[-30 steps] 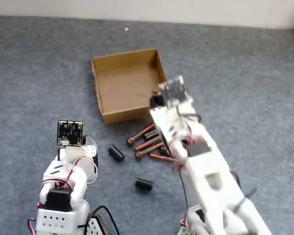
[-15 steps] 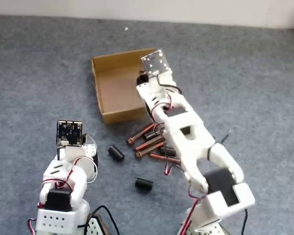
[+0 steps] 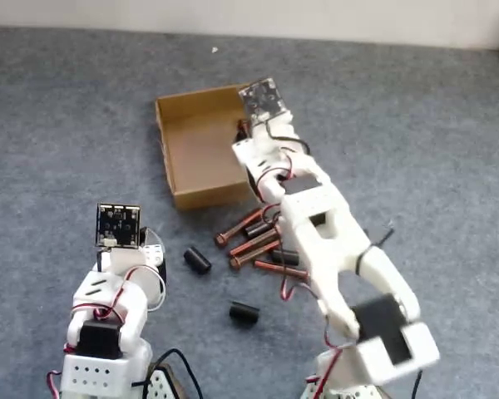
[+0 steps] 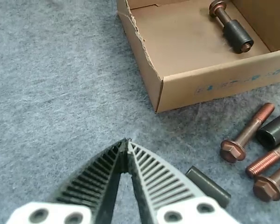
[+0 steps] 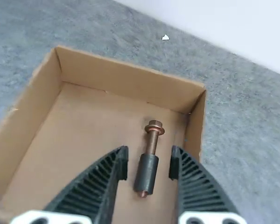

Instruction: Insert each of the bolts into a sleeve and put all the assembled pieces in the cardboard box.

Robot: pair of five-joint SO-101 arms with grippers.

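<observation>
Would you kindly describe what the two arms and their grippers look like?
The left arm and right arm are white plastic with black motors and red and black cables. The left gripper and right gripper have black, ribbed, tapering fingers on white bases.

- Cardboard box (image 3: pixel 204 198): plain tan-brown.
- Bolts (image 3: pixel 251 249): coppery brown.
- Sleeves (image 3: pixel 197 260): black.
- Carpet (image 3: pixel 66 125): grey, finely flecked.
- Arms (image 3: pixel 333 241): white.
- Left gripper (image 4: pixel 126 142): black, with ribbed inner faces.

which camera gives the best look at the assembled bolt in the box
The right wrist view: the assembled bolt lies whole on the cardboard box floor. The left wrist view shows it farther off; in the high view the right arm mostly covers it.
</observation>
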